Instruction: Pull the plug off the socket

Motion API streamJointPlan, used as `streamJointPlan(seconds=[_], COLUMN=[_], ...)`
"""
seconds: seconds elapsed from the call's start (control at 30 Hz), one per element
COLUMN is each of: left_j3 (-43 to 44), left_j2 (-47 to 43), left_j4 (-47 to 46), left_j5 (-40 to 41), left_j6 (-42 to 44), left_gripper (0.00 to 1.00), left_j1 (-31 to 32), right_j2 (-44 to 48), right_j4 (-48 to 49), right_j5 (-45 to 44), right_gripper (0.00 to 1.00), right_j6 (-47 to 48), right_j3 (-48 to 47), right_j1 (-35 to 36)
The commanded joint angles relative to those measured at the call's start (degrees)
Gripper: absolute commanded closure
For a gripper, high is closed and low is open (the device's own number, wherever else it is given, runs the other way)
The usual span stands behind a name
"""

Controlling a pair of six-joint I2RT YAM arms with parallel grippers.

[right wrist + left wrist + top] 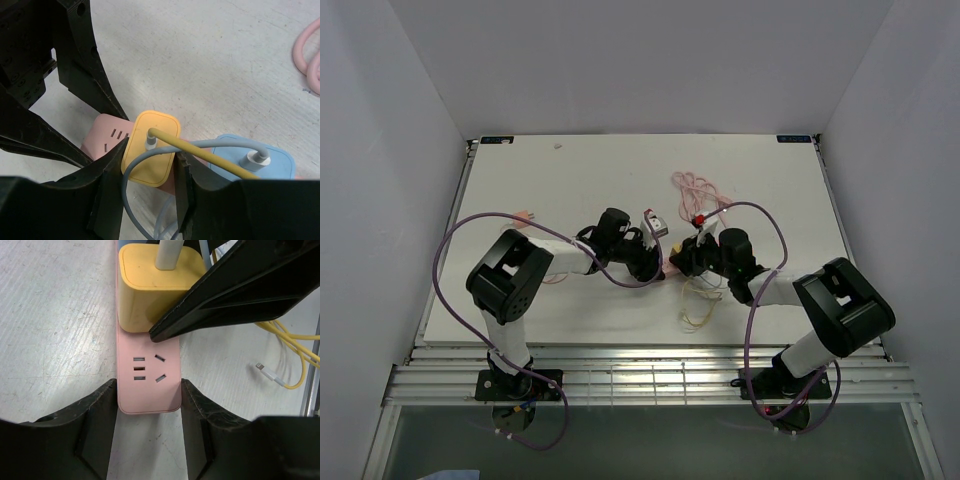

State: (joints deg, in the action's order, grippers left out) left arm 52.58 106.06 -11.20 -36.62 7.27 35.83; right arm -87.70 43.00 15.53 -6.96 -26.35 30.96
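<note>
The socket is a pink power strip [149, 377] lying on the white table; it also shows in the right wrist view [106, 137]. A yellow plug [150, 295] sits in it, one outlet from its end. My left gripper [149, 390] is shut on the strip's end, one finger on each long side. My right gripper [150, 152] is shut on the yellow plug [156, 125], a finger against each side. A yellow cable and a grey-blue cable cross over the plug. In the top view both grippers, left [656, 264] and right [680, 260], meet at the table's middle.
A blue plug [277, 160] sits in the strip beside the yellow one. The strip's coiled pink cord [695, 188] lies behind the grippers. Loose yellow cable [700, 312] with a white connector [267, 372] lies near the right arm.
</note>
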Motion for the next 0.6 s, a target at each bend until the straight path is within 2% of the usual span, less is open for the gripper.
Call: streamJointPlan(seconds=[0.0,0.07,0.23,0.43,0.57], left_j3=[-0.28,-0.19,0.33,0.51,0.68], left_j2=[2.22,2.4,2.92,2.84,2.75], left_j4=[3.99,4.26,4.43,4.7,4.7], left_j5=[7.88,7.88,7.44,7.36,7.62], left_j6=[3.01,3.02,2.75,2.75,2.75], left_gripper=[1.0,1.0,1.0,1.0,1.0], left_j1=[-2.61,-2.61,-2.61,-2.61,-2.61], right_j2=[4.64,5.95,7.72,6.67,3.77], right_j4=[7.36,6.31,-5.8,-11.27,-13.91], right_j5=[13.12,12.34,1.88,-7.34,-10.95], right_gripper=[0.92,0.92,0.92,0.92,0.92], right_j6=[-2.53,-0.08,15.12,27.06,31.11], right_j3=[-0.11,-0.1,-2.83,-4.32,-5.2], right_j1=[0.15,0.59,3.75,9.46,12.53])
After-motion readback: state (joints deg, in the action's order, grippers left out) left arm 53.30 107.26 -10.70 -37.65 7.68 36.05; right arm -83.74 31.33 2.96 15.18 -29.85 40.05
